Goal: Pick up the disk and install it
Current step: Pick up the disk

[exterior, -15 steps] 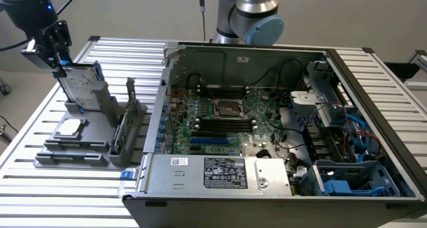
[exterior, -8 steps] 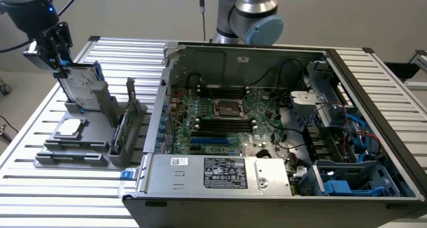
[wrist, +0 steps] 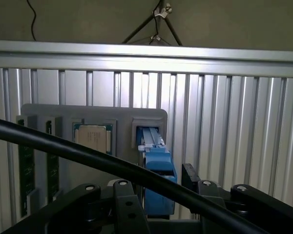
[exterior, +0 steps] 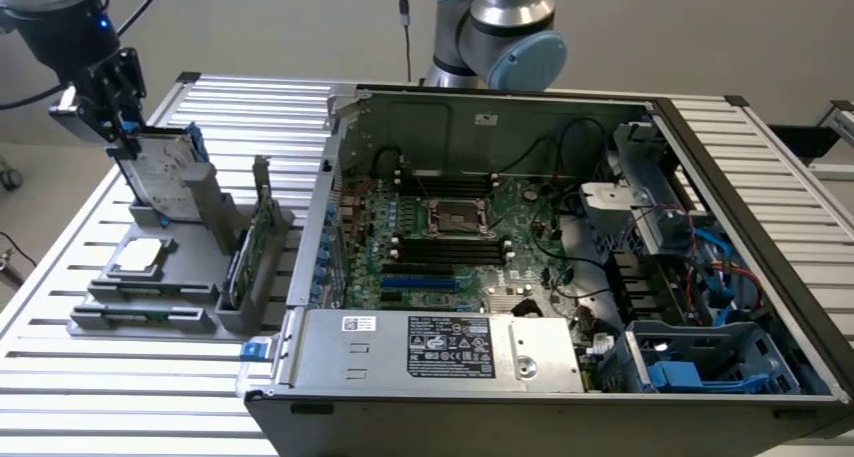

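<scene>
PICKUP NOT YET MADE: Above the far corner of the grey slotted parts fixture (exterior: 147, 312), the arm's black gripper (exterior: 123, 135) hangs with its jaws spread wide and nothing clamped between them. The silver-grey rectangular hard disk with a white label and blue plastic rails (exterior: 167, 169) stands on edge in the fixture's upright holder, its top edge at the fingertips. In the wrist view a blue rail rises between the two black finger linkages, apparently straddled but not pinched. A small square silver chip (exterior: 143, 257) lies flat on the fixture. A thin green circuit card (exterior: 246, 252) stands at the fixture's edge on the exterior view's right. Beyond that edge, apart from the fixture, sits the open grey metal computer case (exterior: 494, 127). Lifting, carrying and installing all appear to remain.
</scene>
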You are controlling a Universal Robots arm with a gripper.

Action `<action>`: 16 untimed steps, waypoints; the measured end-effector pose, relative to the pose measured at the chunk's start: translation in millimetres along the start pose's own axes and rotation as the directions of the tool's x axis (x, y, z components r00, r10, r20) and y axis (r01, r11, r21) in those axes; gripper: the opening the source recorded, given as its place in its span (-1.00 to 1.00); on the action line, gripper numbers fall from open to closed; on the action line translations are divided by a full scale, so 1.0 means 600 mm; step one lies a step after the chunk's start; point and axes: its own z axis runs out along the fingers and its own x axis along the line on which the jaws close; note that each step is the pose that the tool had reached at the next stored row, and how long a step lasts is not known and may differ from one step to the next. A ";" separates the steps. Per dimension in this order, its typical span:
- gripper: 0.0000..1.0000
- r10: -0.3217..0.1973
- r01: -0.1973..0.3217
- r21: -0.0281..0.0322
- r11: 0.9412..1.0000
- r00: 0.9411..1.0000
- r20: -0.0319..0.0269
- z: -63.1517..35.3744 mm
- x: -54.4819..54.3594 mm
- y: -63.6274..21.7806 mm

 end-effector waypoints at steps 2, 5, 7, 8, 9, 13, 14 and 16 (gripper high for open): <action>-0.04 0.000 0.000 0.000 1.000 1.000 0.000 0.001 0.000 0.000; -0.04 0.000 0.000 0.000 1.000 1.000 0.000 0.003 0.000 0.001; -0.04 0.000 0.000 0.000 1.000 1.000 0.000 0.004 0.000 0.001; -0.04 0.000 0.000 0.000 1.000 1.000 0.000 0.005 0.000 0.001; -0.04 0.000 0.000 0.000 1.000 1.000 0.000 0.005 0.000 0.001; -0.04 0.000 0.000 0.000 1.000 1.000 0.000 0.007 0.000 0.001; -0.04 0.000 0.000 0.000 1.000 1.000 0.000 0.007 0.000 0.001; -0.04 0.000 0.000 0.000 1.000 1.000 0.000 0.007 0.000 0.001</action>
